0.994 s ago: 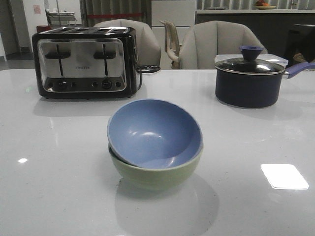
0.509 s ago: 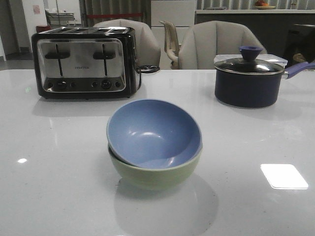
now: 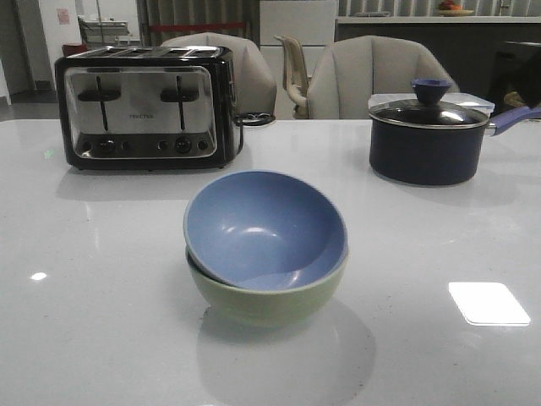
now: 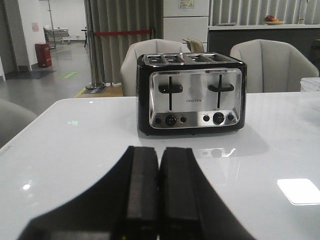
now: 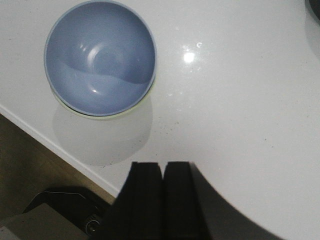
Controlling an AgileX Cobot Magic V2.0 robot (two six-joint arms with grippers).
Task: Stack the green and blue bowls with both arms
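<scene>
The dusty blue bowl [image 3: 265, 227] sits nested, slightly tilted, inside the pale green bowl [image 3: 266, 303] at the middle of the white table. In the right wrist view the blue bowl [image 5: 100, 57] shows from above, with only a thin sliver of the green bowl [image 5: 144, 98] at its rim. My right gripper [image 5: 163, 165] is shut and empty, clear of the bowls, over the table near its edge. My left gripper [image 4: 159, 151] is shut and empty too, low over the table and facing the toaster. Only a dark bit of an arm appears at the right edge of the front view.
A black and silver toaster [image 3: 144, 106] stands at the back left. A dark lidded saucepan [image 3: 429, 135] with a blue handle stands at the back right. Grey chairs [image 3: 376, 76] line the far side. The table edge [image 5: 55, 147] runs close beside my right gripper.
</scene>
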